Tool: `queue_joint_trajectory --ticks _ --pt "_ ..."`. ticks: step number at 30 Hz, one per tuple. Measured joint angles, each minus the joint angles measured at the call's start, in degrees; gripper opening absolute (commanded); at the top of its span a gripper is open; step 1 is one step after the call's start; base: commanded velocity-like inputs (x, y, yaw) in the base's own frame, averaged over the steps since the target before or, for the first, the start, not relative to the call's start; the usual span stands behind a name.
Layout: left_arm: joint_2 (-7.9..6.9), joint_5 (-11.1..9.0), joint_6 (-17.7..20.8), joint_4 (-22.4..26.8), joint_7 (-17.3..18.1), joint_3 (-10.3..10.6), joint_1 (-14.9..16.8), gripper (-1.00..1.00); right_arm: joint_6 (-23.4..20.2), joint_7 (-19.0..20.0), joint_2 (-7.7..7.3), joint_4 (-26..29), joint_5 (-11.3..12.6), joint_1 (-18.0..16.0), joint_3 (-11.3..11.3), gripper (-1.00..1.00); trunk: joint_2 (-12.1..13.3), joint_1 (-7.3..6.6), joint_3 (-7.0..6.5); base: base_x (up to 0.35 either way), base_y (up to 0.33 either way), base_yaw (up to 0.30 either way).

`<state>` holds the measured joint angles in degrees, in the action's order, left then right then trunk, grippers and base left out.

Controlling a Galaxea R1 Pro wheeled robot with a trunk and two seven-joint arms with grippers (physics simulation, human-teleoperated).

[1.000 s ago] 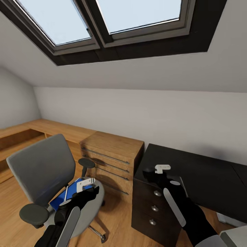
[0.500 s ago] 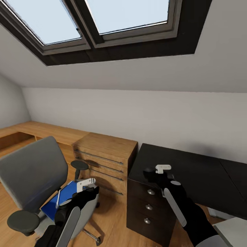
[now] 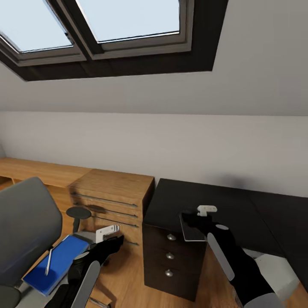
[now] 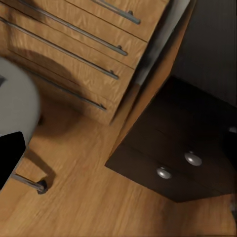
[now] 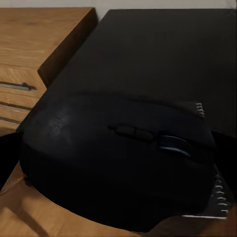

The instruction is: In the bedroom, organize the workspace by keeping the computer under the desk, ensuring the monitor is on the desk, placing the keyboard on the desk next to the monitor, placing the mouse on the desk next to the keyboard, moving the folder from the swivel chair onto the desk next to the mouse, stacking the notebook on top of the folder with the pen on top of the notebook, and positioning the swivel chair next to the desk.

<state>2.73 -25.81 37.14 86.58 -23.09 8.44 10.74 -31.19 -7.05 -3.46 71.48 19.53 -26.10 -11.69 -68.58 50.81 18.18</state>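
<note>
One black mouse (image 5: 118, 158) with side buttons, clamped in right gripper (image 3: 197, 217); left gripper's (image 3: 112, 236) state unclear

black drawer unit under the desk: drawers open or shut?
Shut. In the head view the black drawer unit's three fronts sit flush in one plane, round silver knobs lined up vertically; the left wrist view likewise shows no front pulled out.

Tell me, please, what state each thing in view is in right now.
folder: lying flat on the swivel chair seat.
pen: lying on the folder.
mouse: at the right gripper, apparently held over the desk corner.
notebook: flat under the mouse, jutting past the desk edge.
desk drawers: all shut.
left gripper: nothing held; jaws unclear.
</note>
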Motion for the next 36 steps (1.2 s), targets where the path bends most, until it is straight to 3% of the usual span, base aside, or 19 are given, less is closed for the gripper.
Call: queue_joint_trajectory --ticks 7,12,15,19,30,36 --pt "0.00 0.04 -0.05 2.20 -0.04 0.49 -1.15 1.00 -1.80 -0.01 0.06 0.00 0.00 0.00 2.71 -1.00 0.00 0.00 -0.18 0.000 0.000 -0.287" --pt "-0.03 0.10 -0.09 5.64 -0.08 3.38 -3.85 1.00 -5.79 -0.21 0.15 -0.08 -0.17 -0.01 8.41 -1.00 0.00 0.00 -0.31 0.000 0.000 -0.287" --pt "-0.06 0.10 -0.10 5.93 -0.08 5.32 -4.14 1.00 -7.39 -1.49 0.16 -0.12 -0.13 -0.01 10.32 -1.00 0.00 0.00 -0.39 0.000 0.000 -0.287" --pt "-0.17 0.13 0.05 6.07 -0.08 6.68 -4.27 1.00 -8.14 -3.40 0.08 -0.22 -0.12 -0.05 11.16 -1.00 0.00 0.00 -0.49 0.000 0.000 -0.287" --pt "-0.26 0.14 0.16 5.99 -0.08 6.72 -4.28 1.00 -8.04 -4.89 0.05 -0.70 -0.17 -0.05 11.50 -1.00 0.00 0.00 -0.77 0.000 0.000 -0.287" --pt "-0.26 0.12 0.17 5.99 -0.08 6.71 -4.28 1.00 -7.78 -5.35 -0.09 -3.00 -0.19 -0.11 13.34 -1.00 0.00 0.00 -0.92 0.000 0.000 -0.287"
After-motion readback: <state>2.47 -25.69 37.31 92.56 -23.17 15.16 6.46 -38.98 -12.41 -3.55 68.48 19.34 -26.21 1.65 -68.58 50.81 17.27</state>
